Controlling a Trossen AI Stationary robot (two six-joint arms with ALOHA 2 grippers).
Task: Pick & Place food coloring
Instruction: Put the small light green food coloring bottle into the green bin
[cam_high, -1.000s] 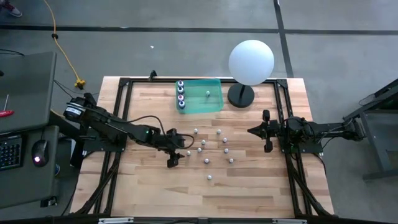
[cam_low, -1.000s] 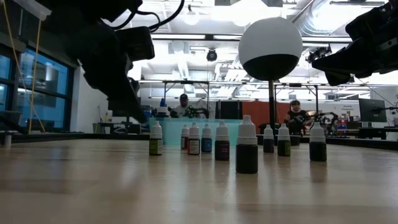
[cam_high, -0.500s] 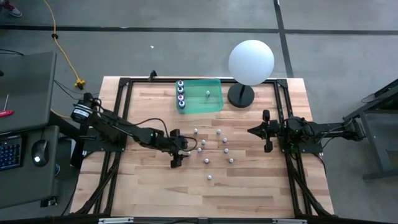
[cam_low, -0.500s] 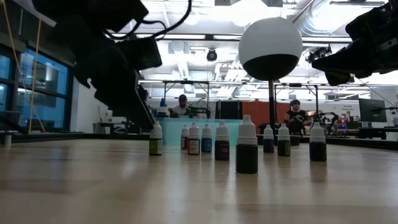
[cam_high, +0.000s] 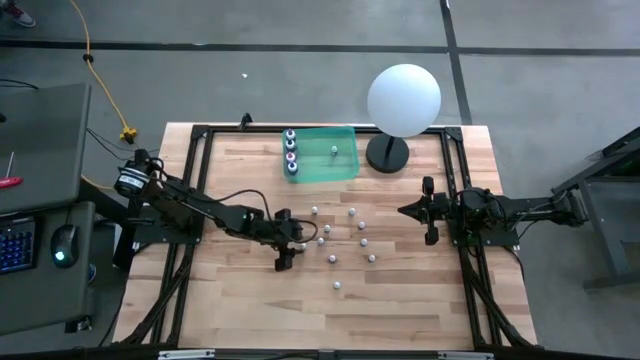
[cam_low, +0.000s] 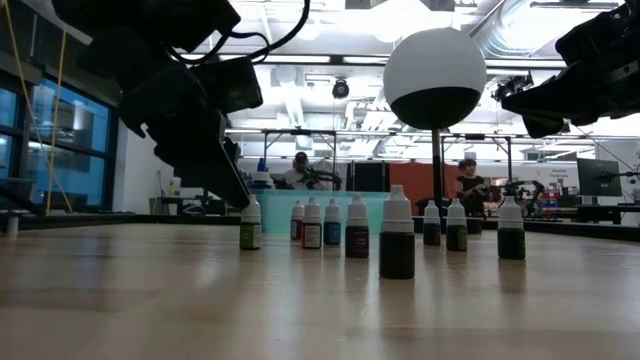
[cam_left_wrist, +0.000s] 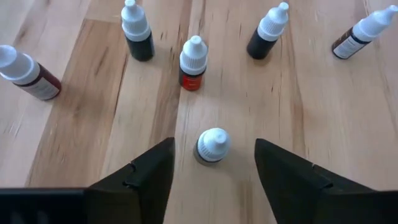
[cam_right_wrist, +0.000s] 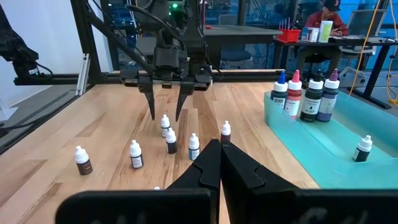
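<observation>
Nearest in the left wrist view, one small white-capped bottle (cam_left_wrist: 212, 145) is seen standing upright on the wooden surface (cam_left_wrist: 323, 124), between the two dark fingers (cam_left_wrist: 146, 177) of the left gripper (cam_left_wrist: 212, 171). The fingers are spread apart on either side of it, and no contact with the bottle can be made out. Beyond this bottle, five more bottles are seen upright, the closest of them a red-bodied one (cam_left_wrist: 192, 62).

From above, the left gripper (cam_high: 290, 243) is placed at the left edge of the loose cluster of bottles (cam_high: 340, 240) near the middle of the surface (cam_high: 400, 300). About ten bottles are scattered there, well apart from one another, with one (cam_high: 338, 285) set nearer the front edge than the rest.

To the right of the cluster, the right gripper (cam_high: 405, 210) is held above the surface, with its fingers pressed together and nothing between them.

Behind the cluster, a shallow teal tray (cam_high: 345, 165) is set near the far edge. Four larger bottles (cam_high: 291, 151) are lined up along its left side, and a single small bottle (cam_high: 333, 152) stands in its middle. To the right of the tray, a white sphere on a black base (cam_high: 403, 100) is placed.

Farther off, in the room behind, two people (cam_low: 300, 172) are seen at workstations.
</observation>
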